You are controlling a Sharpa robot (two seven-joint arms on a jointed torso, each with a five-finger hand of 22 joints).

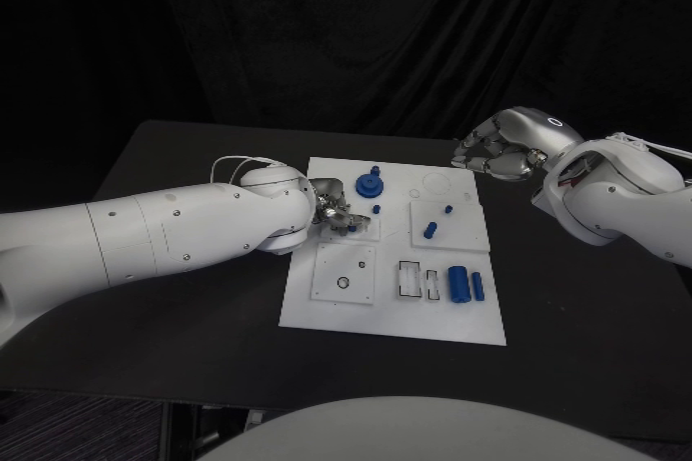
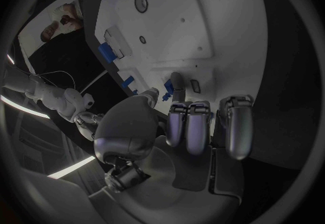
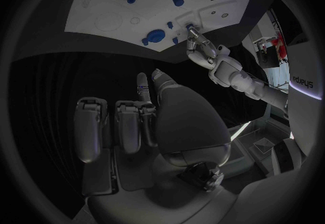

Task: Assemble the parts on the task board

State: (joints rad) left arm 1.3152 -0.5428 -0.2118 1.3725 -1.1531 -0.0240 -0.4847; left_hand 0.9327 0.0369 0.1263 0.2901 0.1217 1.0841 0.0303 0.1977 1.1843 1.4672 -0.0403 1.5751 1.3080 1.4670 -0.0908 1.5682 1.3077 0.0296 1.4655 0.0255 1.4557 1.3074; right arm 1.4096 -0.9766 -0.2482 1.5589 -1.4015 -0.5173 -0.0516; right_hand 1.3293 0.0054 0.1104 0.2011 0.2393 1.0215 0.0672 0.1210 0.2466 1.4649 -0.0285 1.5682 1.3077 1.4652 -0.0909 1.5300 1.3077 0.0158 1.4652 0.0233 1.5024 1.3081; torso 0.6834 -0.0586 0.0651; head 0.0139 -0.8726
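Task board: white plate, centre of tabletop, long axis running away from the robot. Several raised square tiles w/ recesses on it. Near right: two blue cylinders lying side by side, next to rectangular slots. Near left tile: small dark ring. Far side: blue round part w/ separate small peg behind it; faint circular outlines to its right. Mid-right tile: two small blue pegs. One more small blue peg just beside the left fingertips.

Left robot hand: over the board's left edge, mid-length. Fingers curled downward, tips above the board by a small slot in a tile. Cannot tell if anything pinched; no part plainly seen in the grip.

Right robot hand: off the board's far right corner, above the tabletop, apart from the board. Fingers curled in, nothing in them; thumb below them, pointing left.

Surface: tabletop matte black, far edge straight. Room: black curtain behind the table, folds faintly visible. Dark floor at near left under the table edge.
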